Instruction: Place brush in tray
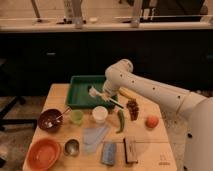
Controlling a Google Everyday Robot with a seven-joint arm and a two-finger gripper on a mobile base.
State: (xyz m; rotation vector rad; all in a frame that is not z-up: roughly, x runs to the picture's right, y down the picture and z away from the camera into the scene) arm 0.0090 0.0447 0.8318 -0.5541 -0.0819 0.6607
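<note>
- One camera looked from above and in front of the wooden surface (55, 96), tilted down and facing the dark cabinets (60, 60) behind it.
- It stood at middling range, taking in the whole surface.
- The arm (150, 90) entered from the right, its tool (102, 95) shut over the green tray (80, 80) at frame centre.
</note>
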